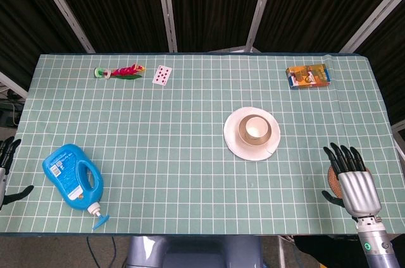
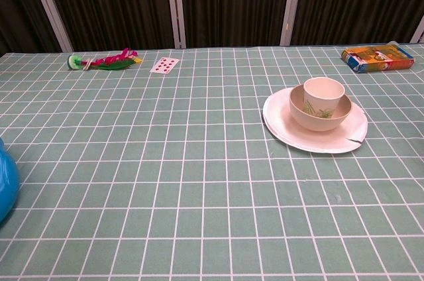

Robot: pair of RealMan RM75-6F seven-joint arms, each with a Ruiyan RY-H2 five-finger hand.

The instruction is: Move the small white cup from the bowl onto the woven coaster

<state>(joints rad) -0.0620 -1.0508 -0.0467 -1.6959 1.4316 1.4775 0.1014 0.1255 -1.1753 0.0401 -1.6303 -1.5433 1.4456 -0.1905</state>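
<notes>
White cup (image 2: 324, 91), beige bowl (image 2: 319, 116), green white-gridded tablecloth (image 1: 190, 148), blue bottle (image 1: 71, 173).

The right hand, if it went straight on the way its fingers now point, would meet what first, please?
Nothing close: the right hand, open over the woven coaster, points up the table's right side. The way looks free; the colourful box lies left of that line, though depth is uncertain.

Your right hand (image 1: 350, 178) has black fingers on a ribbed silver metal back, joined to a grey wrist bearing a small green light. Your left hand (image 1: 7, 165) shows only slim black fingers and a sliver of grey at the frame's edge.
</notes>
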